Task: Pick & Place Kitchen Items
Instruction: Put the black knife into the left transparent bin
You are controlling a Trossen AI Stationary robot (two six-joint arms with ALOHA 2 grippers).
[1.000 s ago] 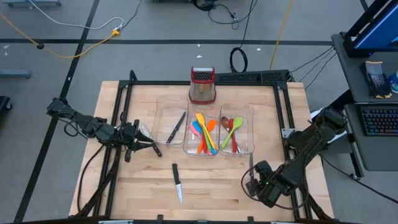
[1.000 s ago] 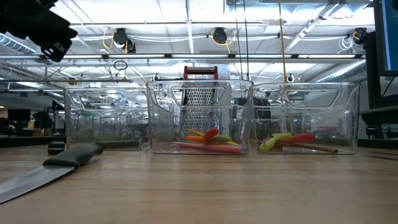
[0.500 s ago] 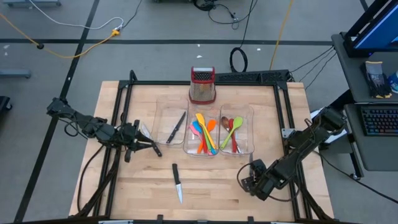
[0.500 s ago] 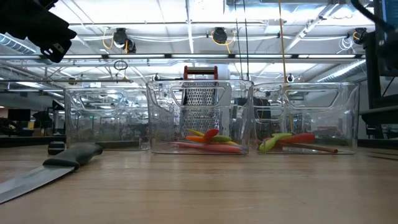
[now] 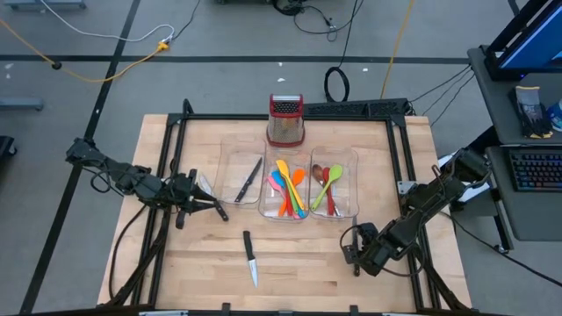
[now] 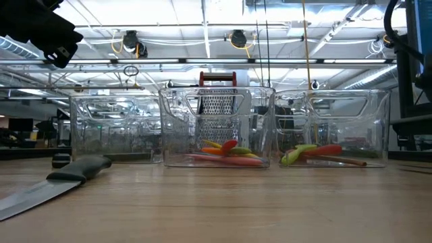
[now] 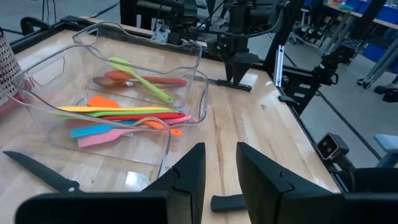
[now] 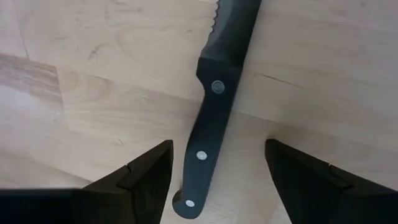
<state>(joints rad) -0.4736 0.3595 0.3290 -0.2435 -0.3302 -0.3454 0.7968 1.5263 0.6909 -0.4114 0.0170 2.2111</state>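
Black-handled knife now lies between the right hand's spread fingers.

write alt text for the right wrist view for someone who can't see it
Close view straight down past the right gripper, whose two dark fingers stand wide open on either side of a black-handled knife lying flat on the wooden table. The handle shows three rivets; the start of a serrated blade runs out of the picture. Nothing is gripped yet.
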